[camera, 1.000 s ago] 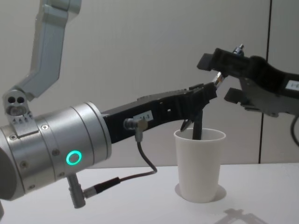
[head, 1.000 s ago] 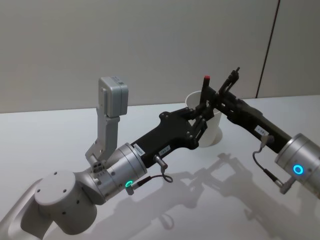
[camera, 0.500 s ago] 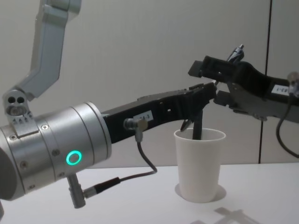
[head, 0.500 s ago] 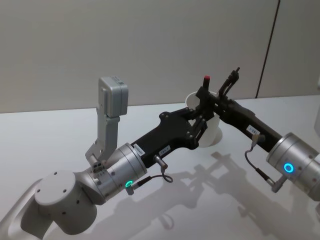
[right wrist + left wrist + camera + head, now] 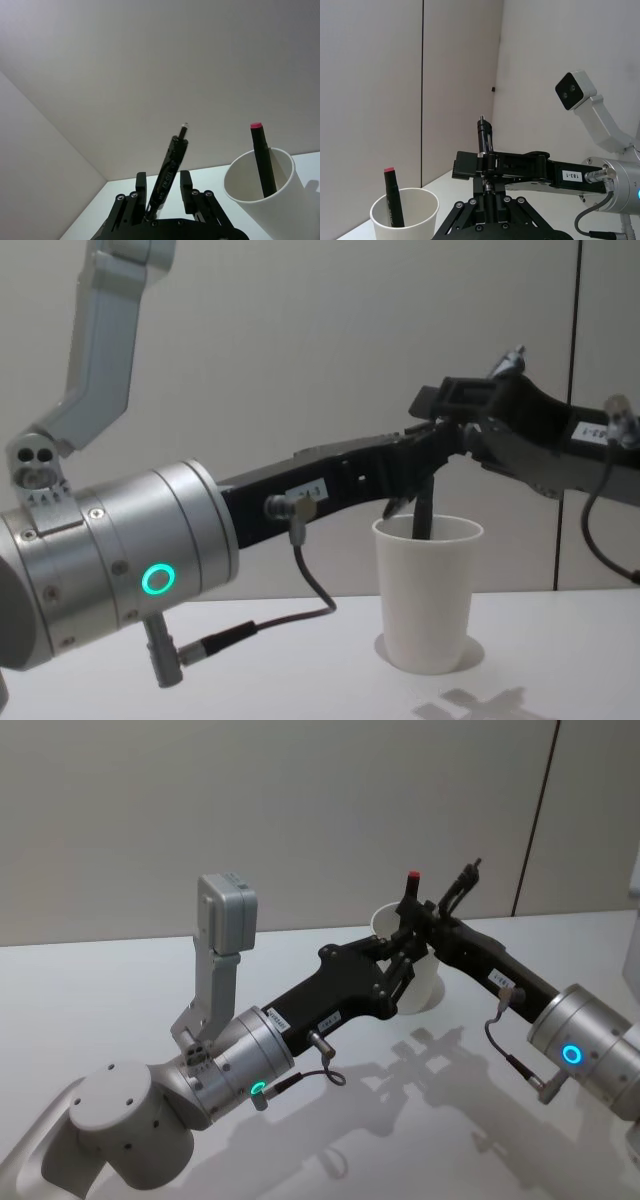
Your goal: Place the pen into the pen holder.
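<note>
Mid-handover: the left pincer clamps the pen [image 5: 172, 160], the pen holder [image 5: 286, 207] just below it and the right pincer closing on the pen; next, centre the pen over the rim and release.

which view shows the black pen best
Right wrist view: the black pen stands nearly whole, held in the left gripper. Left wrist view shows its upper half; head and chest views show its top end.

A plain beige wall [image 5: 300, 810] is seen behind a white tabletop [image 5: 90, 1000]; the wall is divided by a dark vertical seam [image 5: 537, 820].
</note>
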Motion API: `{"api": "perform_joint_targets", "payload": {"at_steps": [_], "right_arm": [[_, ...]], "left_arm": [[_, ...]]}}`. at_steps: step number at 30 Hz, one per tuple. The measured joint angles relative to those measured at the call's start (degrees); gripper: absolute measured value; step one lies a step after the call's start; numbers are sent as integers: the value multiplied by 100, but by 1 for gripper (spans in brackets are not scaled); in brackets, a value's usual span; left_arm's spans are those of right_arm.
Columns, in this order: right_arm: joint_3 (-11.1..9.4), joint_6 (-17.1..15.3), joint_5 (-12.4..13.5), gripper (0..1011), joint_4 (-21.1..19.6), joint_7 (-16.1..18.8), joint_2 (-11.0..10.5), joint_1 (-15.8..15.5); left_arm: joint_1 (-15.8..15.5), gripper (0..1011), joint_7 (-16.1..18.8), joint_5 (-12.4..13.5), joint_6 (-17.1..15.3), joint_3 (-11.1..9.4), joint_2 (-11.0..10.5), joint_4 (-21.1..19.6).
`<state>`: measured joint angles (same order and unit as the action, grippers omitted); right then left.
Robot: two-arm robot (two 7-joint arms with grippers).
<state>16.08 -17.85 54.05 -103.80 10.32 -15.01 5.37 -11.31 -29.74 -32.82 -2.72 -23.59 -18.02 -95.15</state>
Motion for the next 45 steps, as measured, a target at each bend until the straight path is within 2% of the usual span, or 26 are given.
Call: {"api": "perform_joint_targets", "payload": {"at_steps": [1,8,11,19,20,45], "right_arm": [[1,0,0,400,1,0,1,1],[5,-4,-4,336,12,-10,6,5],[8,-8,-5,241,13,-9,9,6],[8,-7,-9,166,19,-26,12,10],[8,-7,-10,126,20,-26,13,11],[2,13,12,119,22,-34,6,39]], "left_arm": [[0,123,0,0,0,0,0,0],[0,121,0,0,0,0,0,0],[0,121,-2,-1,1,0,0,0],[0,113,-5,-4,3,1,0,-1],[0,113,-5,-4,3,2,0,-1],[0,113,-2,-3,3,0,0,-1]]}}
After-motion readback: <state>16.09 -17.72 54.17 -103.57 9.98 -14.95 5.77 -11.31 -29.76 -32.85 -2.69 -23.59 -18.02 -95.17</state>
